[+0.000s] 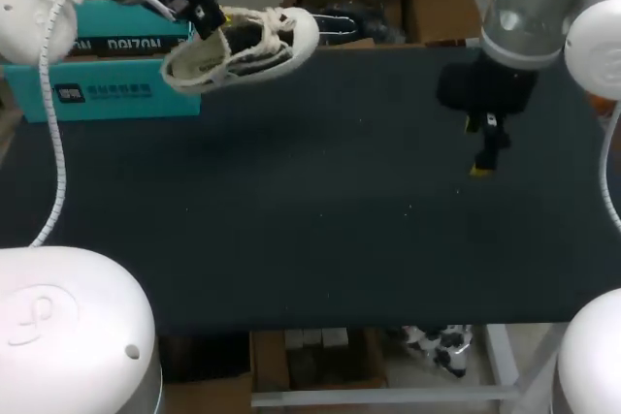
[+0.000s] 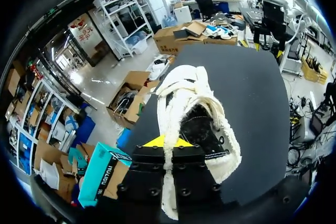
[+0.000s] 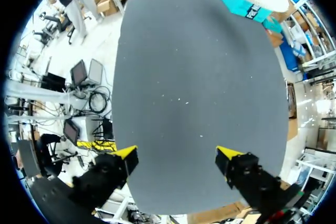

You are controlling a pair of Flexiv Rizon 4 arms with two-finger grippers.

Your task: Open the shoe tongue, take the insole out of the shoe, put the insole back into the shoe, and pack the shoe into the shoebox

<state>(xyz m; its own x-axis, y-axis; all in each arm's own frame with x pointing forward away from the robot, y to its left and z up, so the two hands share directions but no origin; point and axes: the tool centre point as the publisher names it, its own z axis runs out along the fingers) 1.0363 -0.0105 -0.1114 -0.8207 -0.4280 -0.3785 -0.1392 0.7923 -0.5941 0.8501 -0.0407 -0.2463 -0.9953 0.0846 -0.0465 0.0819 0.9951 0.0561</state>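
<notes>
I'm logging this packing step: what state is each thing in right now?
shoe: held in the air over the table.
left pincer: shut on the shoe.
right pincer: open, empty.
shoebox: at the table's far left; lid state unclear.

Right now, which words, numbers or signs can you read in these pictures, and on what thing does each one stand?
On the shoebox, dark band: pale letters, partly hidden and blurred, not surely readable.
On the shoebox, dark label on its front: marks too blurred to read.
On the shoebox in both wrist views: pale letters on the dark band, only partly readable.
On the insole in the shoe: dark print, too blurred to read.
On the table: no print seen.
</notes>
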